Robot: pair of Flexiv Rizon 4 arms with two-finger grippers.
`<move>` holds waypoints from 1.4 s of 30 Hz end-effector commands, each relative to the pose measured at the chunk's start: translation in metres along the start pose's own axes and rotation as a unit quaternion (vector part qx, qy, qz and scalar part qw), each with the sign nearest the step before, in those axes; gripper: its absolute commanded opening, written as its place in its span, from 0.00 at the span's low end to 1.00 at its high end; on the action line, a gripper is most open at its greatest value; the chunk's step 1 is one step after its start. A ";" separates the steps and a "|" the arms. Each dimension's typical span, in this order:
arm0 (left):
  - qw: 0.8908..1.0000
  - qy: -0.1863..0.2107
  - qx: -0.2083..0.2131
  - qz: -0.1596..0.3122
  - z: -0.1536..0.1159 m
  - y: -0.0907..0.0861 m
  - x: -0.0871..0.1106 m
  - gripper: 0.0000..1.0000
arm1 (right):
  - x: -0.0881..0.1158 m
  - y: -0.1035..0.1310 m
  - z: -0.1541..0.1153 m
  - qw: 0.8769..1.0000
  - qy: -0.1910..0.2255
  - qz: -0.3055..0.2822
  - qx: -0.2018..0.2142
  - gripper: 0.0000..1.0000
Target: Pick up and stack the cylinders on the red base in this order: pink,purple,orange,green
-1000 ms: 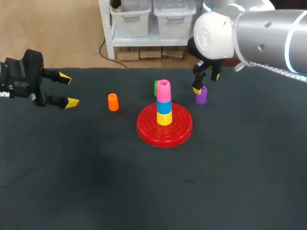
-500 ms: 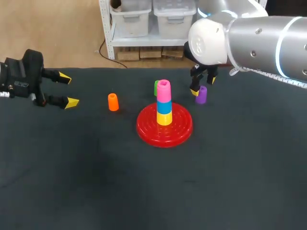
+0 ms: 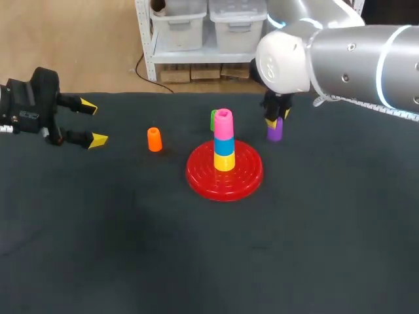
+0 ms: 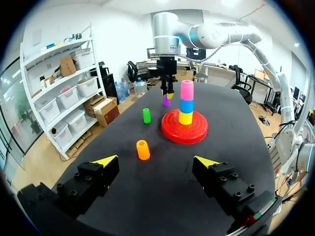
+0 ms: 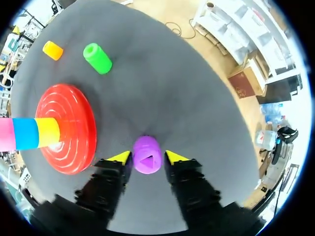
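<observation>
The red base (image 3: 196, 176) holds a post of yellow, blue and, on top, pink (image 3: 223, 124) cylinders. The purple cylinder (image 3: 274, 129) stands on the table right of the base. My right gripper (image 3: 276, 118) comes down over it; in the right wrist view the fingers stand on two sides of the purple cylinder (image 5: 146, 155) with small gaps, so the right gripper (image 5: 147, 157) is not yet shut on it. The orange cylinder (image 3: 154, 139) stands left of the base, and the green cylinder (image 3: 213, 118) peeks out behind the stack. My left gripper (image 3: 93, 123) hangs open at the far left, holding nothing.
The black table top (image 3: 209, 261) spreads wide in front of the base. In the left wrist view the orange cylinder (image 4: 143, 150) is the nearest thing ahead of the open left gripper (image 4: 156, 161), with the green cylinder (image 4: 146, 115) beyond it.
My right gripper has lowered over the purple cylinder and its fingers are closing in from wide apart around it. The left arm has kept still.
</observation>
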State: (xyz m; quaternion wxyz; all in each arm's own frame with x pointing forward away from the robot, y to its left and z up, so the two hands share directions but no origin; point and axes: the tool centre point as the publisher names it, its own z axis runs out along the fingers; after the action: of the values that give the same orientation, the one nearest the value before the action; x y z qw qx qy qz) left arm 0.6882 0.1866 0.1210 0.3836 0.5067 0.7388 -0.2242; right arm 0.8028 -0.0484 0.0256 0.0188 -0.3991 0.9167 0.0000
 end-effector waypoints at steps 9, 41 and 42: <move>1.000 -0.003 -0.002 0.001 0.000 -0.001 0.002 1.00 | 0.007 0.002 -0.126 0.992 -0.092 -0.064 0.058 0.00; 1.000 -0.003 -0.002 0.001 0.000 -0.001 0.002 1.00 | -0.013 0.166 -0.188 0.943 -0.063 -0.327 -0.022 0.00; 1.000 -0.003 -0.002 0.001 0.000 -0.001 0.002 1.00 | -0.014 0.167 -0.187 0.942 -0.061 -0.329 -0.024 0.00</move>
State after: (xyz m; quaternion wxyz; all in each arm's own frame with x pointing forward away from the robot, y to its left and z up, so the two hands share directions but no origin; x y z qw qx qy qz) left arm 0.6882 0.1866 0.1210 0.3836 0.5067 0.7388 -0.2242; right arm 0.6745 0.0649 0.2110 0.0778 -0.6758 0.7321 0.0355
